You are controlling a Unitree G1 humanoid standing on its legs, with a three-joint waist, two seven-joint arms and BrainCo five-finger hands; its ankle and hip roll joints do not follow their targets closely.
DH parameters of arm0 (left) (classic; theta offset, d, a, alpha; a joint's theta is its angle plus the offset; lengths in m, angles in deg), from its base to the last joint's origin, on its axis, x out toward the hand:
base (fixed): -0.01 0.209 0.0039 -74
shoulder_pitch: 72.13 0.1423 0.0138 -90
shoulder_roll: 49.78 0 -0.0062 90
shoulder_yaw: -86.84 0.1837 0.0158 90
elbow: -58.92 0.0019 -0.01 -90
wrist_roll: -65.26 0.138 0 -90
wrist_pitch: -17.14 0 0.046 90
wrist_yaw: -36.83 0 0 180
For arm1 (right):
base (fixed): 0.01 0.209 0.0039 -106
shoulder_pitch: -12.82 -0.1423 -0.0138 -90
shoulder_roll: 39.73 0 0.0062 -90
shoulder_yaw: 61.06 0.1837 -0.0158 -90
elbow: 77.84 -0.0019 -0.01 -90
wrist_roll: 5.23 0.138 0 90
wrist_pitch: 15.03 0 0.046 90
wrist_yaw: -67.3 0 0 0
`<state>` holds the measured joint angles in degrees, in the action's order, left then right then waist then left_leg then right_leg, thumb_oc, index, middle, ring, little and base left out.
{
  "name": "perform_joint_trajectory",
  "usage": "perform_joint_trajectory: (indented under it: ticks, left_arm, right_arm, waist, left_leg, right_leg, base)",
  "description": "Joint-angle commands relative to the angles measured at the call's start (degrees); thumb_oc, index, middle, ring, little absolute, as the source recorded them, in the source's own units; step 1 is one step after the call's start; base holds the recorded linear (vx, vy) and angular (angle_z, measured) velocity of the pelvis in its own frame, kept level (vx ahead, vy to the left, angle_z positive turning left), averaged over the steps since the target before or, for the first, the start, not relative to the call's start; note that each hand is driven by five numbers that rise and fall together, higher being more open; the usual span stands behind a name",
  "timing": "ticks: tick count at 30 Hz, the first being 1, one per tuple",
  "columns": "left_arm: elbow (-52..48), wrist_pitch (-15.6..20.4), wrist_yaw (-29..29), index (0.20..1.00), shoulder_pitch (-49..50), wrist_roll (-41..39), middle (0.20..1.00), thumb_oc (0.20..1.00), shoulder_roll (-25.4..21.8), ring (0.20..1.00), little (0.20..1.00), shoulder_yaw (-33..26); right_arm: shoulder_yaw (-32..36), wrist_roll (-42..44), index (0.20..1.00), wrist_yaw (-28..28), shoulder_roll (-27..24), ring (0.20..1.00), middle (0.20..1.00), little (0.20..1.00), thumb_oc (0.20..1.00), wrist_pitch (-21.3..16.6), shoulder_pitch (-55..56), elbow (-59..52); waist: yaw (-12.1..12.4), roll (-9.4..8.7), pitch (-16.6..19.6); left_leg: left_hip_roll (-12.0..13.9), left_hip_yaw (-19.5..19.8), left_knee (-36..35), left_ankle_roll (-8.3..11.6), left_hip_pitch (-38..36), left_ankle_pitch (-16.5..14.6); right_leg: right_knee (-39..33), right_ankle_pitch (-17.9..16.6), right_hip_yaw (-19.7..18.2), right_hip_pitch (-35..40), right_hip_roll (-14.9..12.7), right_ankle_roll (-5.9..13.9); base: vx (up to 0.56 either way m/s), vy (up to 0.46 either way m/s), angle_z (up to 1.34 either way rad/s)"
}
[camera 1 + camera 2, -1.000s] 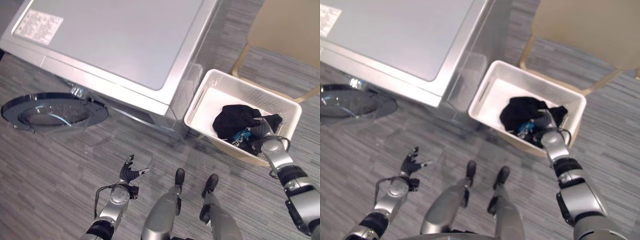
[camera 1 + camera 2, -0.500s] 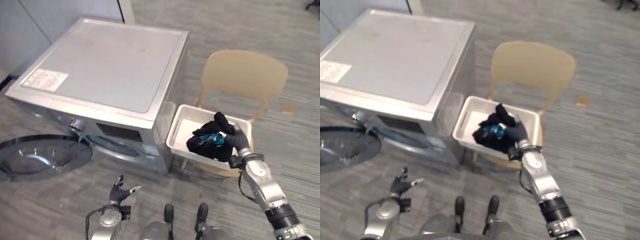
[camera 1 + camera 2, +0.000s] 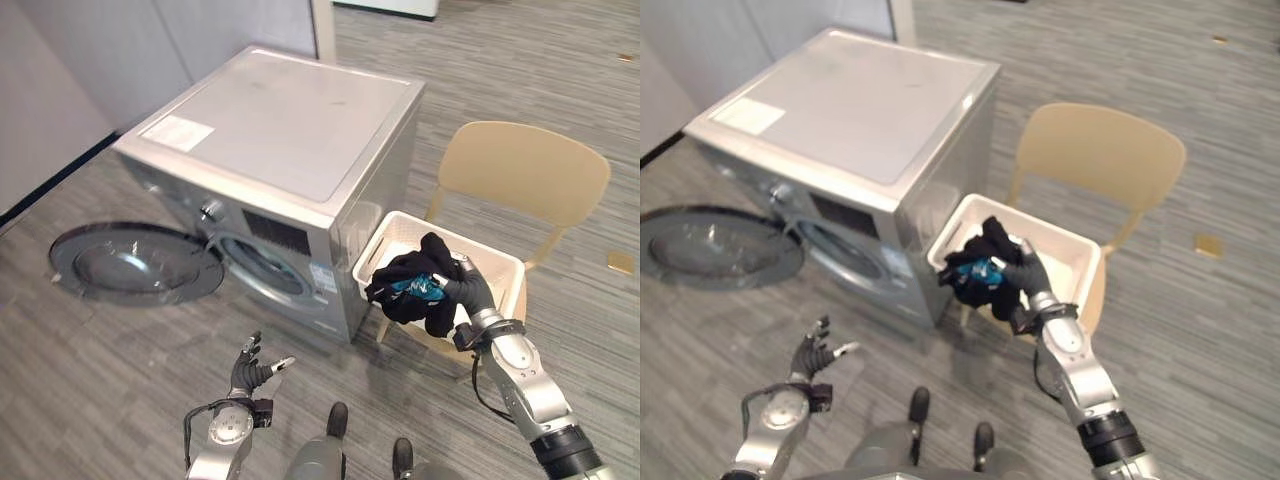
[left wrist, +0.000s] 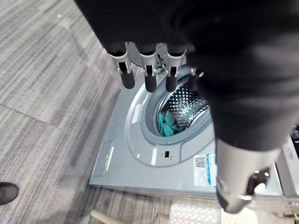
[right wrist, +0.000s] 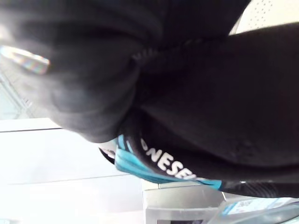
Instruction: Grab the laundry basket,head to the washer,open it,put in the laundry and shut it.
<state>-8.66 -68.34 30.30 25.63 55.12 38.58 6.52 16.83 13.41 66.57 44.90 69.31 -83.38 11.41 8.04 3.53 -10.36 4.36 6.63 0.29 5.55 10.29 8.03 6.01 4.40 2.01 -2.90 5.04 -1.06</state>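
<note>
A boxy brushed-silver metal washing machine [image 3: 290, 150] fills the upper centre of the left eye view, its round glass-and-chrome door [image 3: 135, 265] swung flat open at the left and a teal cloth [image 4: 166, 123] lying in the perforated steel drum. Just right of it, a white perforated plastic laundry basket [image 3: 500, 275] rests on a smooth tan moulded chair [image 3: 525, 180]. The right hand [image 3: 468, 290] has its fingers curled tight around a limp bundle of black fabric with a teal band [image 3: 410, 285], held over the basket's near rim, while the left hand [image 3: 252, 368] hangs at the lower left with fingers loosely spread over the grey striped carpet floor [image 3: 90, 380], touching nothing.
</note>
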Motion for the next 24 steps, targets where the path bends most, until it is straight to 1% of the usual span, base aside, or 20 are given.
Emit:
perform_joint_trajectory:
  ticks: [1,2,3,4,5,6,7,8,10,12,15,17,21,23,24]
  left_arm:
    - [-5.8,2.5,0.0,1.0,-3.4,0.8,1.0,1.0,-1.9,1.0,1.0,2.1]
    - [-5.8,2.5,0.0,1.0,-3.4,0.8,1.0,1.0,-1.9,1.0,1.0,2.1]
    - [-7.6,3.0,0.2,1.0,-3.7,2.0,1.0,1.0,-2.4,1.0,1.0,2.8]
    - [-9.7,3.4,0.8,1.0,-4.6,3.1,1.0,1.0,-2.9,1.0,1.0,4.4]
    - [-10.5,3.7,0.9,1.0,-5.4,3.6,1.0,1.0,-3.0,1.0,1.0,5.4]
    - [-10.5,3.7,0.9,1.0,-5.4,3.6,1.0,1.0,-3.0,1.0,1.0,5.4]
    - [-12.5,4.2,1.0,1.0,-7.8,4.8,1.0,1.0,-2.9,1.0,1.0,8.3]
    - [-13.4,4.1,1.0,1.0,-8.7,5.1,1.0,1.0,-2.7,1.0,1.0,9.2]
    - [-14.1,4.5,0.3,1.0,-11.5,5.8,1.0,1.0,-2.0,1.0,1.0,11.7]
    - [-13.7,4.5,-0.3,1.0,-15.4,6.1,1.0,1.0,-1.1,1.0,1.0,14.8]
    - [-12.9,4.7,-1.5,1.0,-22.2,5.9,1.0,1.0,0.6,1.0,1.0,18.9]
    - [-11.4,5.0,-2.6,1.0,-26.7,6.3,1.0,1.0,1.9,1.0,1.0,21.4]
    - [-5.9,4.3,-4.3,1.0,-32.2,7.2,1.0,1.0,4.4,1.0,1.0,24.9]
    - [-2.9,3.8,-5.0,1.0,-33.7,8.3,1.0,1.0,5.0,1.0,1.0,25.8]
    - [-1.8,3.7,-5.2,0.2,-34.2,8.8,0.2,0.2,5.2,0.2,0.2,26.1]
  right_arm:
    - [1.8,2.1,0.2,-1.6,0.0,0.2,0.2,0.2,0.2,-5.3,-3.1,-7.1]
    - [1.8,2.1,0.2,-1.6,0.0,0.2,0.2,0.2,0.2,-5.3,-3.1,-7.1]
    - [1.6,2.0,0.2,-1.4,-0.1,0.2,0.2,0.2,0.2,-5.5,-3.2,-7.9]
    - [1.2,1.9,0.2,-1.4,-0.1,0.2,0.2,0.2,0.2,-5.5,-3.1,-8.8]
    - [0.9,1.8,0.2,-1.6,-0.1,0.2,0.2,0.2,0.2,-5.5,-3.2,-9.1]
    - [0.9,1.8,0.2,-1.6,-0.1,0.2,0.2,0.2,0.2,-5.5,-3.2,-9.1]
    - [0.0,2.3,0.2,-1.3,0.8,0.2,0.2,0.2,0.2,-5.5,-3.4,-10.0]
    - [-0.9,3.1,0.2,-1.0,1.1,0.2,0.2,0.2,0.2,-5.7,-4.1,-10.6]
    - [-2.6,4.5,0.2,-1.0,1.9,0.2,0.2,0.2,0.2,-6.1,-5.8,-10.9]
    - [-4.7,6.4,0.2,-1.1,3.1,0.2,0.2,0.2,0.2,-6.4,-8.1,-10.9]
    - [-8.5,9.3,0.2,-1.4,5.7,0.2,0.2,0.2,0.2,-6.9,-12.9,-11.5]
    - [-11.2,12.6,0.2,-1.0,8.0,0.2,0.2,0.2,0.2,-7.4,-15.9,-11.9]
    - [-15.6,19.6,0.2,0.3,11.9,0.2,0.2,0.2,0.2,-7.9,-18.7,-12.2]
    - [-16.9,21.6,0.2,1.0,12.6,0.2,0.2,0.2,0.2,-7.5,-19.0,-12.6]
    - [-17.5,22.5,0.2,1.4,12.7,0.2,0.2,0.2,0.2,-7.4,-18.9,-12.7]
  waist:
    - [-2.1,-3.61,-0.3]
    - [-2.2,-3.61,-0.3]
    - [-2.8,-4.21,-0.3]
    - [-3.9,-4.97,0.2]
    - [-4.3,-5.27,0.3]
    - [-4.4,-5.21,0.4]
    - [-5.9,-5.11,1.7]
    - [-6.3,-4.93,2.2]
    - [-6.8,-4.64,3.7]
    - [-7.2,-4.87,4.6]
    - [-7.4,-5.46,5.9]
    - [-7.6,-5.84,6.1]
    - [-7.8,-6.31,6.9]
    - [-8.0,-6.35,7.2]
    - [-8.1,-6.31,7.3]
  left_leg:
    - [-4.6,-7.4,-0.1,-1.75,4.6,0.0]
    - [-4.6,-7.4,-0.1,-1.75,4.6,-0.1]
    - [-4.2,-8.6,2.6,-2.41,4.1,-2.2]
    - [-3.8,-9.1,5.4,-3.01,2.4,-5.4]
    - [-3.6,-9.3,6.4,-2.97,1.2,-6.9]
    - [-3.6,-9.1,6.4,-2.97,1.5,-6.7]
    - [-2.6,-10.8,5.0,-2.96,-1.8,-7.2]
    - [-2.9,-10.8,3.4,-3.01,-2.5,-6.8]
    - [-3.3,-10.8,-1.9,-2.96,-5.5,-6.2]
    - [-3.9,-10.6,-4.6,-2.79,-7.0,-5.6]
    - [-4.0,-10.7,-5.3,-2.64,-7.7,-5.8]
    - [-4.1,-10.7,-5.3,-2.72,-8.2,-6.0]
    - [-4.2,-11.6,-5.3,-3.08,-9.2,-6.5]
    - [-4.2,-12.1,-5.3,-3.19,-9.6,-6.8]
    - [-4.2,-12.3,-5.3,-3.28,-9.8,-6.9]
  right_leg:
    - [-3.9,5.0,1.8,5.5,-3.3,3.72]
    - [-3.9,5.0,1.8,5.5,-3.3,3.72]
    - [-3.9,4.5,3.2,5.1,-4.5,3.72]
    - [-3.7,4.2,5.7,4.5,-5.9,3.84]
    - [-3.6,4.3,6.8,4.3,-6.6,3.94]
    - [-3.7,4.1,7.0,4.1,-6.5,3.93]
    - [-3.8,4.0,9.3,3.7,-7.1,4.16]
    - [-4.2,3.9,9.9,4.0,-7.1,4.13]
    - [-4.4,3.7,10.8,4.7,-6.9,4.54]
    - [-4.5,3.8,11.6,5.4,-7.1,4.8]
    - [-4.2,3.8,12.2,5.9,-7.4,5.2]
    - [-3.8,3.9,12.1,6.1,-7.6,5.39]
    - [-3.6,3.5,11.0,6.4,-7.7,5.81]
    - [-3.6,3.3,10.6,6.6,-7.7,5.99]
    - [-3.7,3.3,10.3,6.6,-7.7,6.02]
  base:
    - [-0.17,0.008,0.81]
    - [-0.26,0.026,0.92]
    - [-0.18,0.029,0.86]
    - [-0.21,0.047,0.84]
    - [-0.13,0.029,0.98]
    - [-0.04,0.076,0.78]
    - [0.02,0.091,1.11]
    - [0.07,0.131,1.22]
    - [0.1,0.122,0.98]
    - [0.07,0.115,-0.1]
    - [0.03,0.083,0.2]
    - [0.01,0.067,0.13]
    - [0.01,0.048,0.03]
    - [0.01,0.03,-0.06]
    - [0.01,0.02,-0.08]
